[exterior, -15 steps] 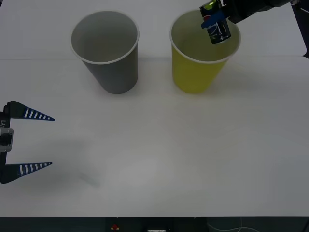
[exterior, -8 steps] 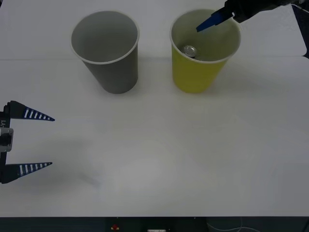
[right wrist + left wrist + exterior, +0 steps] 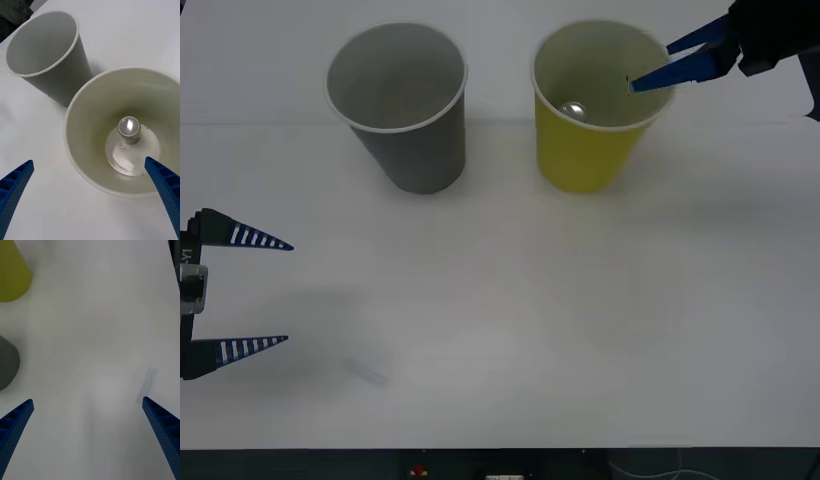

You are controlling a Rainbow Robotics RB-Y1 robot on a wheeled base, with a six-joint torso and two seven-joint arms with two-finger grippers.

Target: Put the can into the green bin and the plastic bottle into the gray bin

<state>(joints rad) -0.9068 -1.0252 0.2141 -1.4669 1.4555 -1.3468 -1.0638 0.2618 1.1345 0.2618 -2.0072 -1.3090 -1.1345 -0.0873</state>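
The can (image 3: 573, 108) stands upright on the bottom of the green bin (image 3: 588, 160), its silver top (image 3: 129, 128) facing up. My right gripper (image 3: 650, 68) hovers open over the bin's right rim, holding nothing. The gray bin (image 3: 415, 150) stands to the left of the green bin with nothing visible inside. A small, faint, see-through shape (image 3: 366, 372) lies on the table near the front left, likely the plastic bottle; it also appears as the clear shape (image 3: 149, 379) ahead of my left gripper. My left gripper (image 3: 288, 293) waits open at the table's left edge.
The white table (image 3: 530, 300) stretches wide between the bins and the front edge. In the right wrist view the gray bin (image 3: 45, 48) stands close beside the green bin (image 3: 80, 150). The left wrist view has the green bin (image 3: 11, 270) and gray bin (image 3: 5, 363) at its side.
My right gripper opened and let go of the can, which dropped into the green bin. The gripper then drew off to the right. The left arm stayed still.
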